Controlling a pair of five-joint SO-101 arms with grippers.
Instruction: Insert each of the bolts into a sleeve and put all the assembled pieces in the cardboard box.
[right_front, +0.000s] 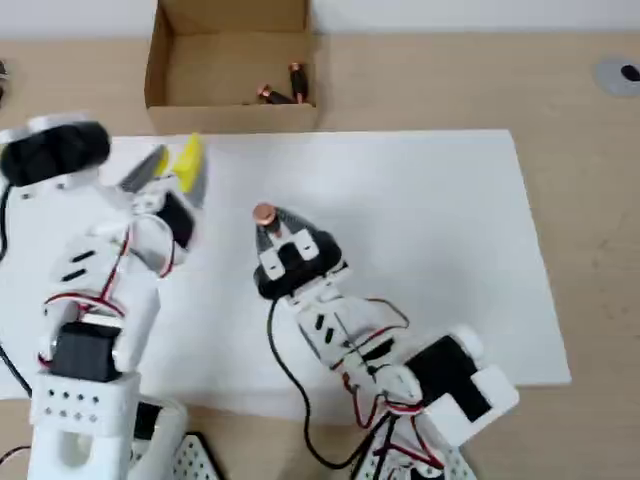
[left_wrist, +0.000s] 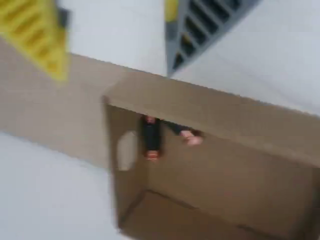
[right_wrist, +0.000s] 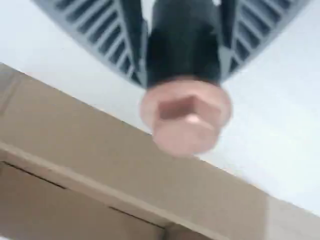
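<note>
My right gripper (right_front: 268, 222) is shut on an assembled piece (right_wrist: 184, 75), a black sleeve with a copper bolt head (right_front: 264, 212) sticking out. It hangs over the white sheet, short of the cardboard box (right_front: 163, 75). In the right wrist view the bolt head (right_wrist: 185, 116) points toward the box wall (right_wrist: 100, 170). Two assembled pieces (right_front: 284, 88) lie in the box's near right corner, also visible as assembled pieces (left_wrist: 151, 136) in the left wrist view. My left gripper (right_front: 170, 167) stands open with nothing between its yellow finger (left_wrist: 42, 37) and grey finger (left_wrist: 200, 27), just in front of the box (left_wrist: 210, 115).
A white sheet (right_front: 440, 230) covers the middle of the wooden table (right_front: 580, 200). A round grey cap (right_front: 618, 74) sits in the table at the far right. Red and black cables trail from both arm bases at the near edge.
</note>
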